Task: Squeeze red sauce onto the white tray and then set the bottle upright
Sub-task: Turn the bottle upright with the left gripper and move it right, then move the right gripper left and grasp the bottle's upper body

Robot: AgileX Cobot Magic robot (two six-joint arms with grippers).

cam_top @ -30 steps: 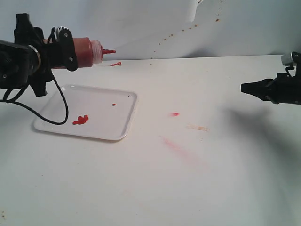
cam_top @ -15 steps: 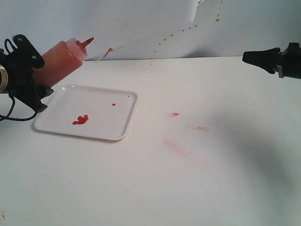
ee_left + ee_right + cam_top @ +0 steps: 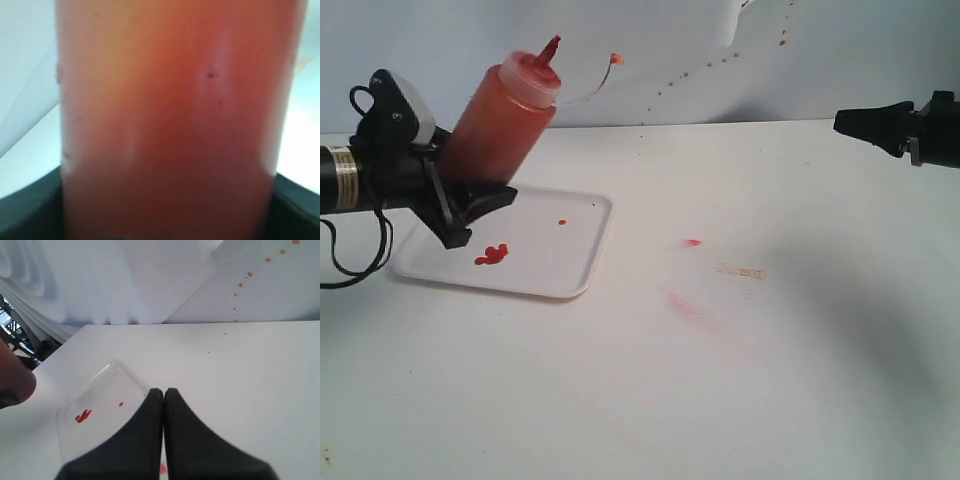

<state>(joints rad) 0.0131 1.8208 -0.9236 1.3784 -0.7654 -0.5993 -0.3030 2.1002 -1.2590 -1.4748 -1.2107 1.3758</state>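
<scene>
Red sauce (image 3: 491,254) dots the white tray (image 3: 582,218). Left hand (image 3: 448,165) grips the bottle (image 3: 500,125), not yet upright; right hand (image 3: 865,122) pinched empty.

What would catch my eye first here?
The orange-red bottle, tilted nozzle-up in the left tool at the left of the scene. Below it, a glossy blob of red sauce lies on the white tray. Far right, the right tool hangs shut and empty.

table (image 3: 770,400): white | pink smears (image 3: 686,307): mid-table; tan mark (image 3: 740,270) nearby | backdrop (image 3: 840,45): orange specks (image 3: 722,60)
</scene>
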